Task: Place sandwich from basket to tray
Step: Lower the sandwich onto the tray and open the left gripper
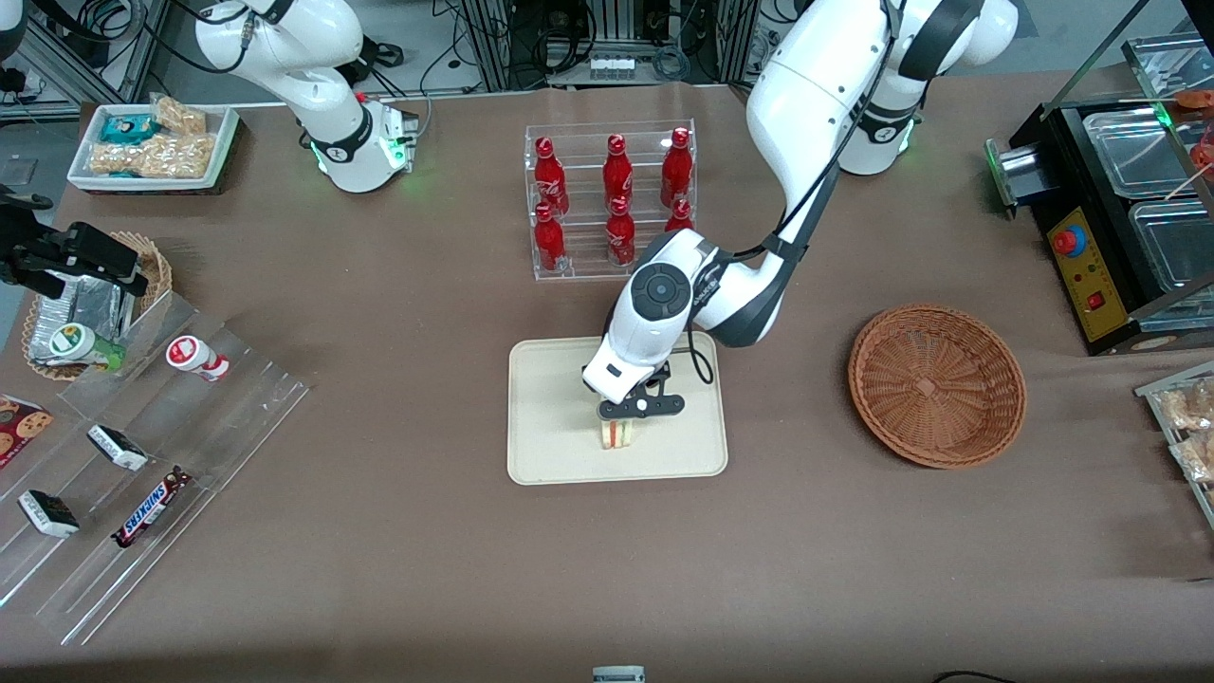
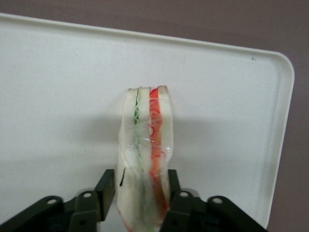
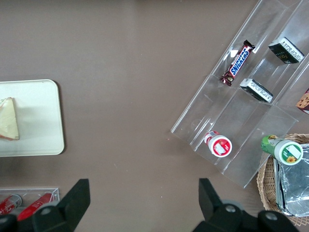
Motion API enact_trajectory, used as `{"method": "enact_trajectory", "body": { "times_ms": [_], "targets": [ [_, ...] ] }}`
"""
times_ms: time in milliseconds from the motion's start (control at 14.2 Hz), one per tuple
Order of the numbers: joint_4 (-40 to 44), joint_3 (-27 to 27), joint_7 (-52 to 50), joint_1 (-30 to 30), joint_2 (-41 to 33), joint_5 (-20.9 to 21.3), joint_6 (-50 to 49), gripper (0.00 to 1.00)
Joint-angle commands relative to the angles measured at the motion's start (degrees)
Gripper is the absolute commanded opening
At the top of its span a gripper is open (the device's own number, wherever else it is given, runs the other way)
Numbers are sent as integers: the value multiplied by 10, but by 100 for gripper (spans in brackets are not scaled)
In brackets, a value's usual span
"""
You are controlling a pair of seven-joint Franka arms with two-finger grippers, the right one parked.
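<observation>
The sandwich (image 1: 616, 434) (image 2: 145, 145) is a wrapped white wedge with green and red-orange filling lines. It stands on edge over the cream tray (image 1: 550, 417) (image 2: 58, 96), near the tray's middle. My left gripper (image 1: 621, 424) (image 2: 141, 181) is just above it, with its black fingers (image 2: 107, 186) pressed against both bread faces. The right wrist view shows the sandwich's (image 3: 8, 121) triangular face over the tray. The round wicker basket (image 1: 937, 384) sits empty toward the working arm's end of the table.
A clear rack of red bottles (image 1: 612, 199) stands beside the tray, farther from the front camera. A stepped acrylic stand with snack bars (image 1: 142, 455), a foil-lined basket (image 1: 85, 304) and a white snack tray (image 1: 156, 142) lie toward the parked arm's end. A black appliance (image 1: 1119, 209) stands past the wicker basket.
</observation>
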Motion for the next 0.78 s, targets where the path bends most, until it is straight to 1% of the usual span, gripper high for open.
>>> {"method": "enact_trajectory", "body": {
  "times_ms": [0, 212, 353, 423, 494, 635, 705],
  "targets": [
    [8, 4, -11, 2, -38, -1, -28, 100],
    [8, 10, -12, 3, -99, 7, -91, 100],
    [8, 40, -7, 0, -129, 11, -146, 100],
    [4, 49, -8, 1, -150, 25, -167, 100],
    [2, 50, -11, 4, -162, 30, -188, 100],
    [-6, 93, -2, 3, -170, 32, -241, 100],
    [-19, 105, 12, 4, -178, 31, -243, 100]
  ]
}}
